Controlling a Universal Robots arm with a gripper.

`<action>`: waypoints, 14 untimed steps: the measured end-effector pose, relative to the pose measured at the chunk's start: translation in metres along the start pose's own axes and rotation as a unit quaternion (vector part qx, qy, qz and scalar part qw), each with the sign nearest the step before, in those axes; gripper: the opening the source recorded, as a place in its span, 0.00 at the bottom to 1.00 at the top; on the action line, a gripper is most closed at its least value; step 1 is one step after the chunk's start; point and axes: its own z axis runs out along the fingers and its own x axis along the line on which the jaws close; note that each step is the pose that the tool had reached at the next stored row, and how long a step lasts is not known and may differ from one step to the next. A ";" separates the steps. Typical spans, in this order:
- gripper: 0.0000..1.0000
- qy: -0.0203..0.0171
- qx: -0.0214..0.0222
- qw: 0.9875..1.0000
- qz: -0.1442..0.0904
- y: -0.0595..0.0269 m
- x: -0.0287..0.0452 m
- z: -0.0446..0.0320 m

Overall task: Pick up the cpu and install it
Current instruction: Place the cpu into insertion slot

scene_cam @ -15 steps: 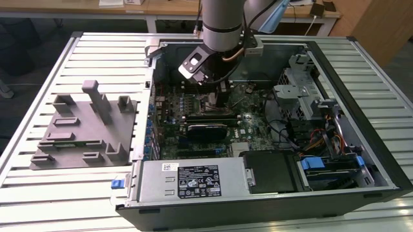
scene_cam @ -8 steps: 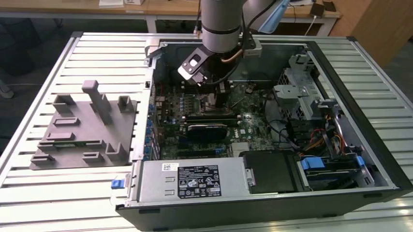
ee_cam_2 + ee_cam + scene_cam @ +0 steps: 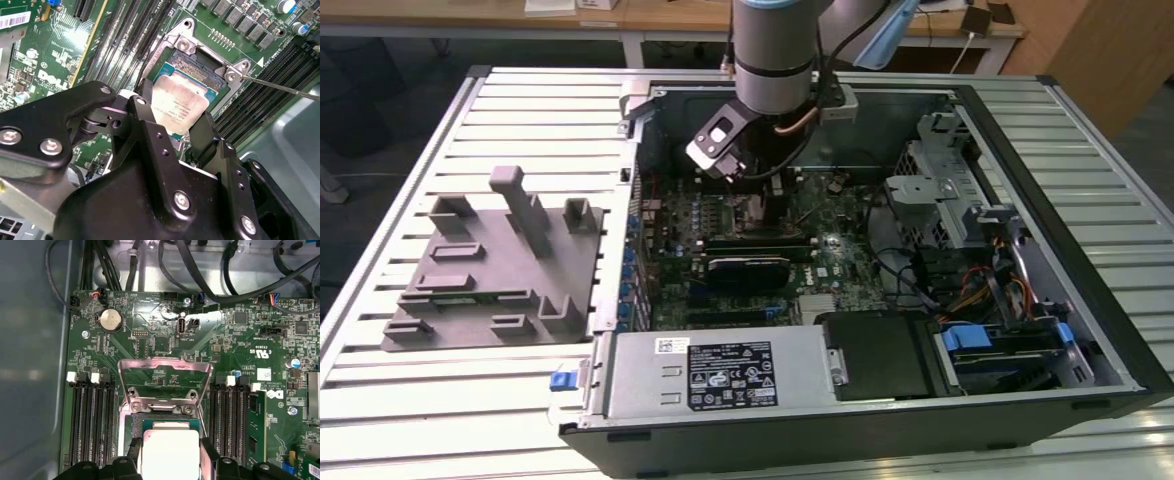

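Holding the cpu (image 3: 182, 105) by two opposite edges, the pincer (image 3: 176, 120) is clamped on it right over the open socket (image 3: 200, 64) of the motherboard (image 3: 150, 340), where the load plate (image 3: 165, 371) stands raised. The chip is probably light, thin and stiff, with a smooth metal top. Its underside and the socket contacts are likely fragile, so the rim is the safe grip. The computer case (image 3: 1121, 340) lies open on the slatted bench (image 3: 400, 140), toward the exterior view's right edge, and memory slots (image 3: 90, 425) crowd the socket closely
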 end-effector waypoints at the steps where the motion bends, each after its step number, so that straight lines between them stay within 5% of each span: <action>1: 0.54 0.000 0.000 1.000 0.000 -0.0003 0.0003 0.0005; 14: 0.54 0.000 0.001 1.000 0.000 -0.0023 0.0029 0.0086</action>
